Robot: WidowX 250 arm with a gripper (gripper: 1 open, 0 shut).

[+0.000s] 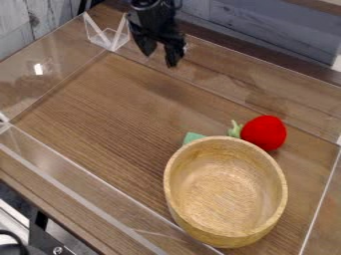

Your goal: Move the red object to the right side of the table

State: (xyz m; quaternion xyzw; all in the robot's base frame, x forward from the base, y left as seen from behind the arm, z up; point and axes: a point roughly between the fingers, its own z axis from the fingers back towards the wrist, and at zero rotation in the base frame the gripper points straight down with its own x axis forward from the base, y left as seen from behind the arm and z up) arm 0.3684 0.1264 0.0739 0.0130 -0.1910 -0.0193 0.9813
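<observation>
wood-grain table [120, 110], clear acrylic walls [60, 45], red object [264, 131] beside wooden bowl [225, 189], end effector [159, 50] released

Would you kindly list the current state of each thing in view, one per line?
gripper: open, empty, raised near the table's far edge.
red object: resting on the table, right side, just behind the wooden bowl.
wooden bowl: upright, empty.
table: flat, ringed by clear walls.
</observation>
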